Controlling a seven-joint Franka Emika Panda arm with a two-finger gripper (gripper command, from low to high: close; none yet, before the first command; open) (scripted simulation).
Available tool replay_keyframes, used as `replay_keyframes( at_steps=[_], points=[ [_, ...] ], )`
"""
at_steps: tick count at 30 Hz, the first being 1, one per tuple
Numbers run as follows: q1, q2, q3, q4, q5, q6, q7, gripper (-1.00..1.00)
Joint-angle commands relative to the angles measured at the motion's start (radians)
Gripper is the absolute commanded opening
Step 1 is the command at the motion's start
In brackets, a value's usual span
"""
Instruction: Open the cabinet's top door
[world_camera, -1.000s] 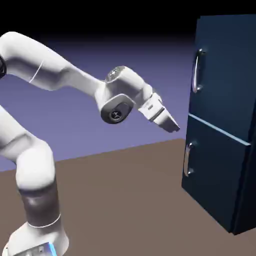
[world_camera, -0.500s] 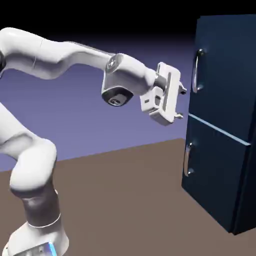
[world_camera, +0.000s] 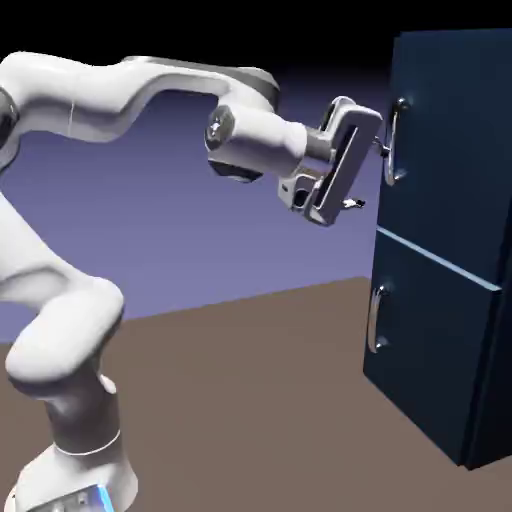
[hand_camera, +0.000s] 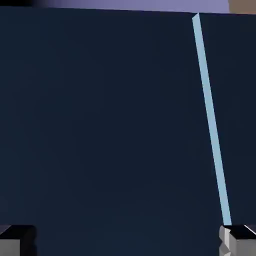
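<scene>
Pincer (world_camera: 368, 176) tilted, fingers spread wide.

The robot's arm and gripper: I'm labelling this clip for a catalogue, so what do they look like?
The arm is glossy white with rounded segments, dark grey joint parts and a round metallic cap near the wrist; its base has a blue-lit strip. The gripper has a white, elongated housing and two small fingers with grey tips.
</scene>
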Motion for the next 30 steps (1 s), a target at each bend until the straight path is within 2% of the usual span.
replay_keyframes(
  at_steps=[1, 27, 30],
  points=[
    [-0.015, -0.001, 0.014, 0.01, 0.044, -0.001, 0.013, 0.0],
    [-0.393, -0.031, 0.386, 0.279, 1.175, -0.029, 0.34, 0.0],
    [-0.432, -0.016, 0.419, 0.305, 1.185, -0.03, 0.333, 0.0]
  ],
)
